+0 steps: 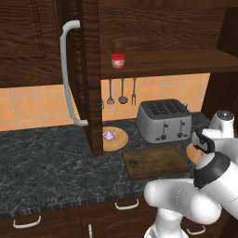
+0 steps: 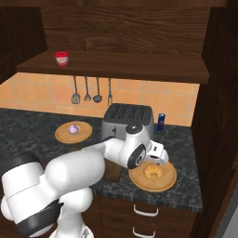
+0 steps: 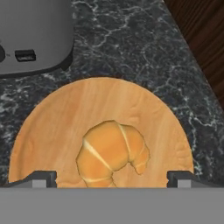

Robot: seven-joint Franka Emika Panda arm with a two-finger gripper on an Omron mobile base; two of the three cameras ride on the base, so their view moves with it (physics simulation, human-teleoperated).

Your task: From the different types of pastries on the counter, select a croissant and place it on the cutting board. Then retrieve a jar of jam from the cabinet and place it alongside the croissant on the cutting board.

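hand view: pincer [image 3: 112, 179] spread wide, grasping nothing
counter [image 3: 144, 48]: beyond the pincer
light-wood plate [image 3: 52, 131]: directly under it; could skid
croissant [image 3: 111, 153]: between the tips; curved, may roll out on closing

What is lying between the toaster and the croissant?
Bare counter, then bare wood of the round plate the croissant sits on; nothing else beyond the toaster, as the hand view shows.

Even, flat rendered light, sharp throughout; no clear shadows lie under the toaster [image 1: 163, 121] or shelf [image 2: 121, 65].
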